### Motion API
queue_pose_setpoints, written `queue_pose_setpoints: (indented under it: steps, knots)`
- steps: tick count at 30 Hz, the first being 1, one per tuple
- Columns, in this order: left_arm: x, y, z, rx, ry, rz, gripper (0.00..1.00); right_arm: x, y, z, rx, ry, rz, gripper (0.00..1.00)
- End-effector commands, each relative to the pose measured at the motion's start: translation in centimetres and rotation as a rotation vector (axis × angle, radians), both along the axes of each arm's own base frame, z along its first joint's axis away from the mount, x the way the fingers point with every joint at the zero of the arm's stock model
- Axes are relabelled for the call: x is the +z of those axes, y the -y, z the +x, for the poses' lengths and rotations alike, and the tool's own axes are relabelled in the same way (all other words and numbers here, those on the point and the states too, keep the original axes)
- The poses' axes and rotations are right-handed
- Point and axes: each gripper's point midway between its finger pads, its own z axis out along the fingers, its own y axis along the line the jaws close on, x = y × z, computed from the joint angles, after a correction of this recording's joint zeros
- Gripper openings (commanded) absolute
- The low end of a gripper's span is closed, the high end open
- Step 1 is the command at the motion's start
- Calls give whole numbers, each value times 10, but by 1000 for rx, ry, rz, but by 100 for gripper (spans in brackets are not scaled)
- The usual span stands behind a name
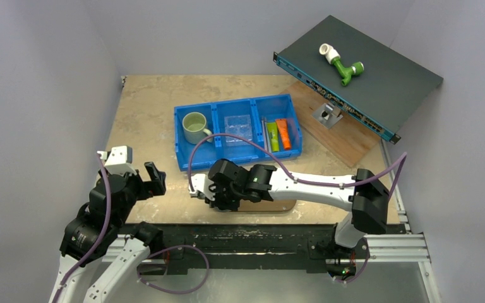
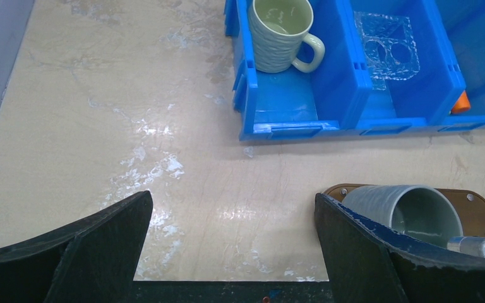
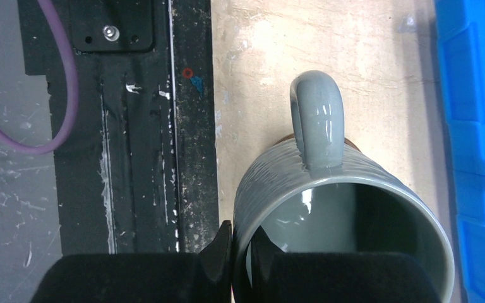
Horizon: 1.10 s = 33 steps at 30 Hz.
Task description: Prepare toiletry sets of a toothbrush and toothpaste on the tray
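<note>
the top view looks down from high behind over the whole worktop (image 1: 151, 107), while both low, close wrist views share the grey mug (image 3: 353, 214).

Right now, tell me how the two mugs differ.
The green mug is pale green; the grey mug is grey. The green mug stands free in the left compartment of the blue bin; the grey mug is at the tray, its rim pinched by the right gripper. Both are ribbed, with one handle.

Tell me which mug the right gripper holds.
The grey mug, rim pinched by the right gripper; the pale green mug stands in the blue bin.
</note>
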Motion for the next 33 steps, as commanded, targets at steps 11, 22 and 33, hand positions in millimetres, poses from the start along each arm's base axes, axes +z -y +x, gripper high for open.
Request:
queue_pose_setpoints:
  steps: [11, 22, 33]
  knots:
    - [9, 1, 1, -5, 42, -21, 100, 41, -38, 20, -28, 89, 124, 0]
    - [10, 2, 1, -8, 41, -22, 100, 27, -35, 20, -35, 78, 89, 0]
    - [9, 3, 2, -9, 37, -21, 100, 15, -35, 18, -45, 58, 80, 0]
